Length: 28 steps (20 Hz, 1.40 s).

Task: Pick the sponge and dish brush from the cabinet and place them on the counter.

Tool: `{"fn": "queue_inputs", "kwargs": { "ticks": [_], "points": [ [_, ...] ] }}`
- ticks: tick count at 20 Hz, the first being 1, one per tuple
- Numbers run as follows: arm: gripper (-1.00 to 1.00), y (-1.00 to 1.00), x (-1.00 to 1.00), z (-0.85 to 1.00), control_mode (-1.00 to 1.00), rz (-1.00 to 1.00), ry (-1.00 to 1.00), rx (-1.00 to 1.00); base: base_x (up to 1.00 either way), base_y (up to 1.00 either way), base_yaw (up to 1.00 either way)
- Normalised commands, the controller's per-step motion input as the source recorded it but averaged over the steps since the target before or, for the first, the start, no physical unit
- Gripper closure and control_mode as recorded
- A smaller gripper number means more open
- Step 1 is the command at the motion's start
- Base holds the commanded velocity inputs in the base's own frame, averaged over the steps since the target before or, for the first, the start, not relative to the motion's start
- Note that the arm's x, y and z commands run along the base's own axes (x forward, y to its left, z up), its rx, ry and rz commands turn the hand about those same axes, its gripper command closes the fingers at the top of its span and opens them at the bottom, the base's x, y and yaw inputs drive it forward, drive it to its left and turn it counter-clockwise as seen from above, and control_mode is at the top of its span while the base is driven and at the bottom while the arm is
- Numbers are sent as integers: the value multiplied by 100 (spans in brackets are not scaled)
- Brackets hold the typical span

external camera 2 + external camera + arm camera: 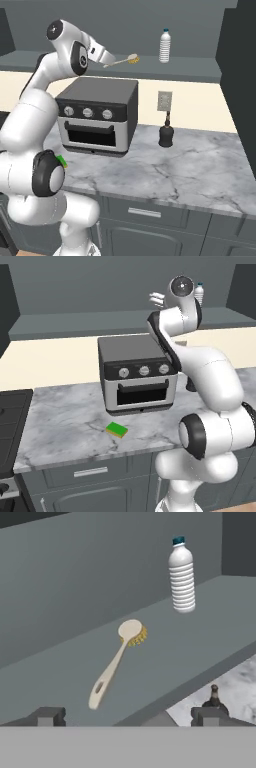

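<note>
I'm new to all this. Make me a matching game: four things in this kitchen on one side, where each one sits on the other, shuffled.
1 sponge
2 dish brush
3 white bottle
4 toaster oven

a lying flat on the cabinet shelf
b standing upright on that shelf
c on the counter, against the wall
d on the counter, near its front edge

1-d, 2-a, 3-b, 4-c

Sponge (117, 430) flat on counter (65, 421); dish brush (116, 662) on cabinet (165, 657) shelf.

This is a kitchen: a little oven (137, 373) sits on a marble counter (200, 170), with drawers (90, 472) below, a black stove (12, 426) beside it, and a cabinet (150, 657) shelf up high.
</note>
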Motion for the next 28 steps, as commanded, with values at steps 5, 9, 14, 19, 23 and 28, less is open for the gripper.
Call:
{"fn": "queue_inputs", "kwargs": {
  "ticks": [5,9,14,19,23,28],
  "points": [
    [-100,-6,32,-13,-100,0,0,-3,0,0,0],
    [-100,-4,33,-14,-100,-1,0,-3,0,0,0],
    [-100,-3,32,-16,-100,-1,2,-4,0,0,0],
    [-100,-2,30,-16,-100,-1,3,-5,0,0,0],
    [-100,-1,29,-20,-100,-1,5,-4,0,0,0],
    [-100,0,32,-18,-100,0,5,-4,0,0,0]
  ]
}}
